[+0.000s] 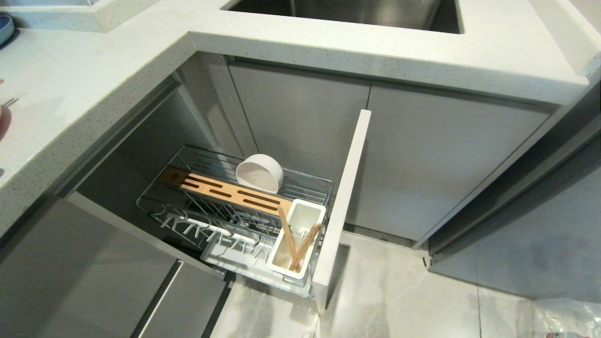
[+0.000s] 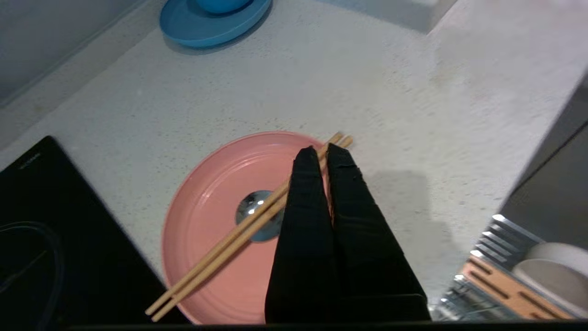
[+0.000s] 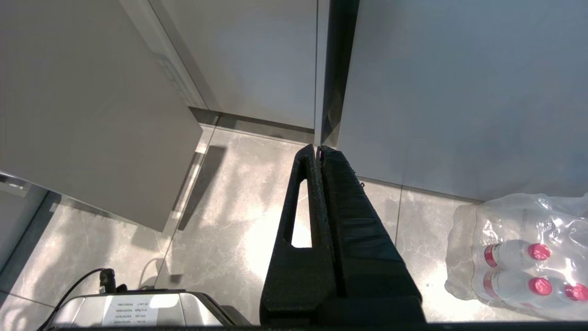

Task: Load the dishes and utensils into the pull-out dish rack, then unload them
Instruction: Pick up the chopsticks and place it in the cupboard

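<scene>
Beneath the black left pincer point(image 2: 324, 154), a pink plate point(image 2: 206, 239) is seen, crossed by light-wooden chopsticks point(image 2: 239, 232). Beyond the pincer a blue plate point(image 2: 202, 27) is set on the pale speckled counter point(image 2: 367, 82). Beside it, a black panel point(image 2: 50, 230) is seen. The off-white bowl point(image 1: 259, 173) is plain.

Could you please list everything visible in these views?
Dish rack: one, chrome wire, pulled out below the counter.
Bowl: one, off-white, on edge in the rack.
Utensil cup: one, white, at the rack's front corner.
Cup chopsticks: light wood, leaning in the cup.
Pink plate: one, on the counter.
Plate chopsticks: one pair, light wood, across the pink plate.
Spoon: one, grey, beneath them.
Blue plate: one, farther along the counter.
Cooktop: one, black.
Water bottles: wrapped pack, red caps, on the floor.
Left gripper: shut, over the plate chopsticks.
Right gripper: shut, above the floor.
</scene>
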You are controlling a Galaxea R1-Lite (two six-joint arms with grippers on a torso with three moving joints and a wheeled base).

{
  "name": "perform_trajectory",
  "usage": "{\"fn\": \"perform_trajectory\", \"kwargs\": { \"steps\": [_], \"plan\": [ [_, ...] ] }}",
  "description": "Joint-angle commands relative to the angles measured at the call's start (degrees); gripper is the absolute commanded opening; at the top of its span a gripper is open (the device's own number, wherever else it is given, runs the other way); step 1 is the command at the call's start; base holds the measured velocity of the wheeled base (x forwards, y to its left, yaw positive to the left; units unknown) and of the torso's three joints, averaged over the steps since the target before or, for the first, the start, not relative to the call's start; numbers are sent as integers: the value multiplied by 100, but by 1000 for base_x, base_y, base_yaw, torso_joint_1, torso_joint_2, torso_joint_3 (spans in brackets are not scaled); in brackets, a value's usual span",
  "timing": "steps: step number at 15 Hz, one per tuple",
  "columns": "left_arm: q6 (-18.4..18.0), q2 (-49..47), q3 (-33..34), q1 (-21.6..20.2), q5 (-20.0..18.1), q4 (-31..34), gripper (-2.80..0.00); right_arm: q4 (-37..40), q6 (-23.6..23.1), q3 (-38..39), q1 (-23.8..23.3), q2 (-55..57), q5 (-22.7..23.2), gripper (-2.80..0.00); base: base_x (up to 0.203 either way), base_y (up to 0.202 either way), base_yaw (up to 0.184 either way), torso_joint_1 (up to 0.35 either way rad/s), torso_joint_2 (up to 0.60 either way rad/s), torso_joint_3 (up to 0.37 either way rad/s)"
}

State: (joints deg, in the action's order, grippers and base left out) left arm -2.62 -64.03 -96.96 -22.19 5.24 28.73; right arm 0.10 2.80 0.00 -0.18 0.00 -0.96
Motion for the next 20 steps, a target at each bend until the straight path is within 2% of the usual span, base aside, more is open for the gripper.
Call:
{"fn": "perform_trajectory", "kwargs": {
  "steps": [1, 4, 8, 10, 12, 14, 17, 20],
  "plan": [
    [-74, -347, -134, -435, -266, 59, -280, -1, 1, 9, 1, 0, 0, -280, 0, 0, 0, 0, 0, 0],
    [-207, -963, -474, -1202, -984, 240, -280, -1, 1, 9, 1, 0, 0, -280, 0, 0, 0, 0, 0, 0],
    [-480, -1627, -872, -1752, -1251, 418, -280, -1, 1, 9, 1, 0, 0, -280, 0, 0, 0, 0, 0, 0],
    [-728, -1761, -1061, -1831, -1262, 595, -280, -1, 1, 9, 1, 0, 0, -280, 0, 0, 0, 0, 0, 0],
    [-900, -1779, -1349, -1865, -1265, 1176, -280, -1, 1, 9, 1, 0, 0, -280, 0, 0, 0, 0, 0, 0],
    [-1248, -1680, -1469, -1868, -1263, 1649, -280, -1, 1, 9, 1, 0, 0, -280, 0, 0, 0, 0, 0, 0],
    [-1364, -1547, -1475, -1868, -1254, 1854, -280, -1, 1, 9, 1, 0, 0, -280, 0, 0, 0, 0, 0, 0],
    [-1567, -1480, -1475, -2020, -1245, 2355, -280, -1, 1, 9, 1, 0, 0, -280, 0, 0, 0, 0, 0, 0]
  ]
}}
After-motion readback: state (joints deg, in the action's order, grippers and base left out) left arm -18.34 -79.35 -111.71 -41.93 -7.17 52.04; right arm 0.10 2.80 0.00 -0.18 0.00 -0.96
